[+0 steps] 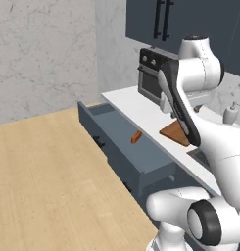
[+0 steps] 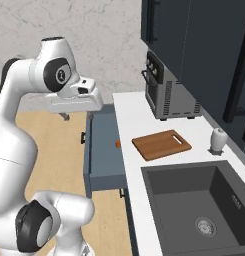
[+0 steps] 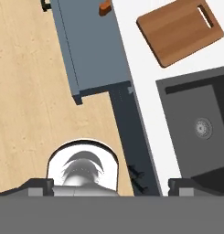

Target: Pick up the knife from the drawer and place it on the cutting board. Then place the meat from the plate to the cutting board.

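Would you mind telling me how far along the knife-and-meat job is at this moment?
Done: the drawer stands pulled open. In hand: nothing yet; the knife lies inside the drawer, and the gripper hangs above the floor beside it, its fingers open. Left: the whole job. The cutting board on the counter is bare, so the knife must go there, then the meat, which I cannot locate here.

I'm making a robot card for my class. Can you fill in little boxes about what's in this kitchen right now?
drawer: pulled open
knife: lying inside the drawer, not picked up yet
cutting board: on the white counter, nothing on it
pincer: up high above the floor, holding nothing; open
sink: dark, next to the board
toaster oven: on the counter behind the board
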You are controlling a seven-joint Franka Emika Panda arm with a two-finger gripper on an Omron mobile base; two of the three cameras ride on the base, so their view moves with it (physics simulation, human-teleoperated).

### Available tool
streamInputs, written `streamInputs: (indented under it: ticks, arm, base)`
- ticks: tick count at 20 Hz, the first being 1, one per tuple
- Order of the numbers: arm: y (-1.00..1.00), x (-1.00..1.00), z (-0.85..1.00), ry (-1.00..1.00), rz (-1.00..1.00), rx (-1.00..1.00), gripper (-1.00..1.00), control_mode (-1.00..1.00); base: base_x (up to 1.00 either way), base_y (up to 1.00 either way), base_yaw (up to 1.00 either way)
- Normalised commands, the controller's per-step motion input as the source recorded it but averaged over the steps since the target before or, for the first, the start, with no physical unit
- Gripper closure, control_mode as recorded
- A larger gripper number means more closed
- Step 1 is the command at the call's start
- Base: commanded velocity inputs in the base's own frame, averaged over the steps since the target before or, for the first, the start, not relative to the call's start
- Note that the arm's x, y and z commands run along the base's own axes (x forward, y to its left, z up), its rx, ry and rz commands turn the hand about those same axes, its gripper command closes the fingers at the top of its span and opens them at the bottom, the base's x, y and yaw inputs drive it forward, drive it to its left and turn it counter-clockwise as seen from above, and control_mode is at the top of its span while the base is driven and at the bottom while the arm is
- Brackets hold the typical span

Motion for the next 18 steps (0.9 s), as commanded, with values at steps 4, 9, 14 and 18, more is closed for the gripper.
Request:
streamInputs:
  ticks: [4,9,14,18]
  arm:
    - [0.12,-0.08,0.05,0.07,0.0,-0.04,-1.0,-1.0]
    - [0.44,-0.03,0.04,0.15,0.0,-0.07,-1.0,-1.0]
    - [0.51,0.0,-0.04,0.21,0.0,-0.11,-1.0,-1.0]
    - [0.38,0.24,-0.39,0.36,0.0,-0.1,-1.0,-1.0]
  base:
    - [-0.07,0.0,0.0]
    - [0.0,0.0,0.0]
    - [0.0,0.0,0.0]
    - [0.0,0.0,0.0]
